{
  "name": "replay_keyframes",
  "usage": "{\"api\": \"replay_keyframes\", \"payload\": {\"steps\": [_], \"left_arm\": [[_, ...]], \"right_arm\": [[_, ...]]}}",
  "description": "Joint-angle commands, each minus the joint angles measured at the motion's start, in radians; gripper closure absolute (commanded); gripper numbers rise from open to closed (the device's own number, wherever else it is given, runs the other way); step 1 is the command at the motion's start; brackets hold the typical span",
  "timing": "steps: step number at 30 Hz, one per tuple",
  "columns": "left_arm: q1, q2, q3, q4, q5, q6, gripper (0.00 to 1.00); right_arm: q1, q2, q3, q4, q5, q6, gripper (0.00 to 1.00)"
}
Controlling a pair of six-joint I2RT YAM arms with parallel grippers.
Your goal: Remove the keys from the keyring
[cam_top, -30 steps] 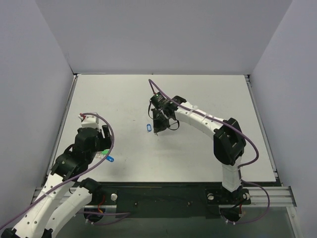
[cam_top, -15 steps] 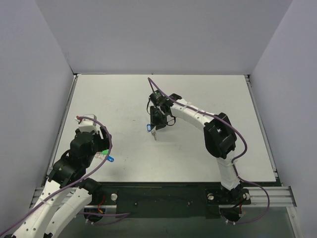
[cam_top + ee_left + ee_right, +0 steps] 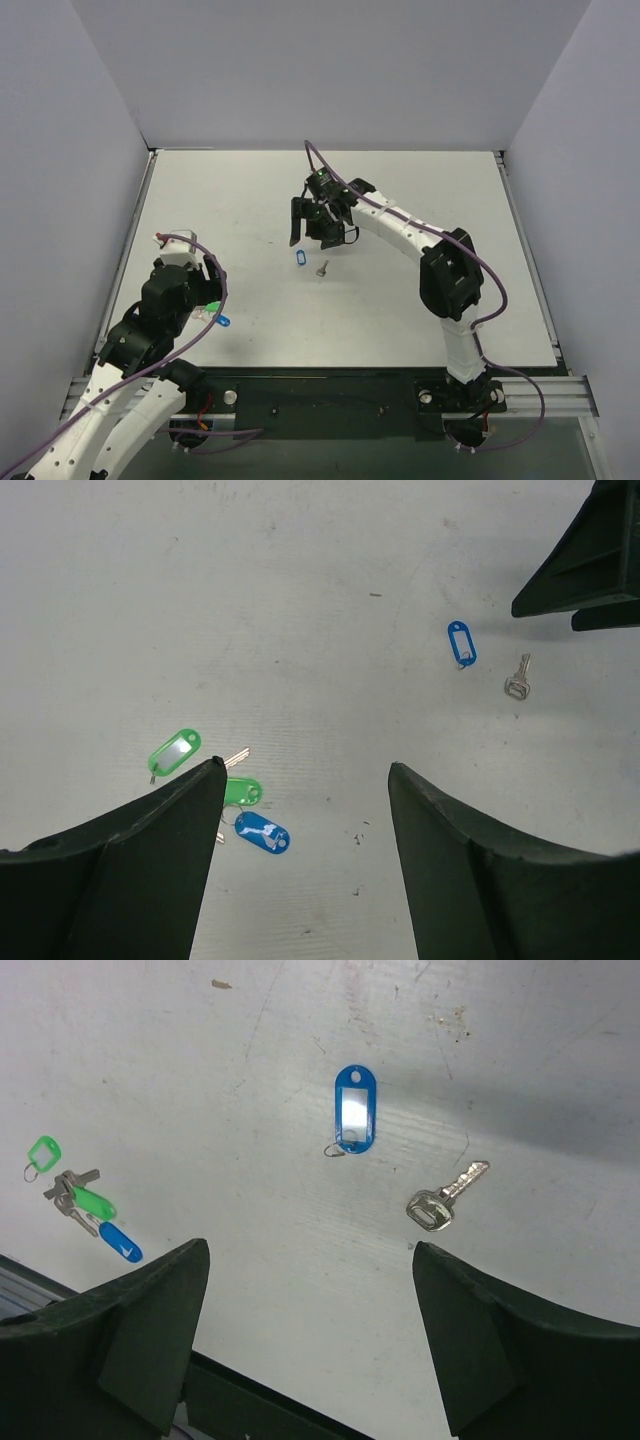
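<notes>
The keyring (image 3: 354, 1109), a small blue oval tag with a pale centre and a thin ring at its lower end, lies flat on the white table (image 3: 420, 190). A tiny silver key (image 3: 445, 1198) lies loose just right of it, apart from the ring. The top view has the tag (image 3: 301, 258) and the key (image 3: 322, 268) mid-table. My right gripper (image 3: 310, 1246) hovers open above them, empty, and in the top view it (image 3: 311, 230) sits just behind the pair. My left gripper (image 3: 305, 765) stands open and empty at the near left, with the tag (image 3: 461, 643) and key (image 3: 517, 677) far ahead of it.
A bunch of green tags (image 3: 175, 750), a solid blue tag (image 3: 262, 833) and small keys lies by the left gripper's left finger. The same bunch (image 3: 215, 315) shows beside the left arm. Grey walls close in the table on three sides.
The right gripper has opened and drawn back from the blue tag. The key now lies free on the table to the tag's right. The left arm barely moved.
</notes>
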Motion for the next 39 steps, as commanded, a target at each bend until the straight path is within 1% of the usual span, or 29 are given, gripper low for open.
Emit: {"api": "replay_keyframes", "payload": {"steps": [1,2,6,10,14,21,25,28,30,32,33,34,36,39], "left_arm": [[0.013,-0.005,-0.003,0.064,0.034,0.022,0.24],[0.016,-0.008,-0.004,0.067,0.040,0.024,0.24],[0.023,-0.011,-0.006,0.073,0.058,0.030,0.24],[0.027,-0.014,-0.007,0.076,0.075,0.037,0.24],[0.033,-0.019,-0.012,0.081,0.091,0.044,0.24],[0.039,-0.016,-0.015,0.087,0.106,0.048,0.24],[0.041,-0.019,-0.014,0.089,0.108,0.048,0.24],[0.041,-0.017,-0.014,0.089,0.114,0.050,0.24],[0.043,-0.017,-0.015,0.090,0.114,0.050,0.24],[0.046,-0.017,-0.015,0.092,0.117,0.051,0.24],[0.046,-0.016,-0.017,0.090,0.118,0.053,0.24],[0.047,-0.017,-0.015,0.092,0.123,0.053,0.24],[0.047,-0.017,-0.017,0.096,0.128,0.056,0.24],[0.047,-0.019,-0.018,0.096,0.129,0.057,0.24]], "right_arm": [[-0.007,-0.172,0.001,-0.026,0.022,-0.032,0.20],[-0.007,-0.210,-0.006,-0.027,0.025,-0.039,0.18],[-0.005,-0.324,-0.084,-0.027,0.057,-0.055,0.16],[-0.005,-0.462,-0.228,-0.027,0.111,-0.072,0.16],[-0.005,-0.582,-0.331,-0.029,0.146,-0.088,0.16],[-0.004,-0.754,-0.429,-0.027,0.194,-0.133,0.16],[-0.005,-0.861,-0.475,-0.026,0.191,-0.148,0.16],[-0.005,-0.942,-0.548,-0.004,0.211,-0.139,0.16],[-0.004,-1.004,-0.596,0.000,0.261,-0.128,0.14],[-0.007,-1.054,-0.636,-0.009,0.293,-0.110,0.09],[-0.007,-1.082,-0.650,-0.032,0.318,-0.110,0.08],[-0.007,-1.094,-0.658,-0.036,0.324,-0.105,0.04],[-0.007,-1.142,-0.697,-0.038,0.338,-0.095,0.00],[-0.005,-1.237,-0.779,-0.018,0.425,-0.061,0.00]]}}
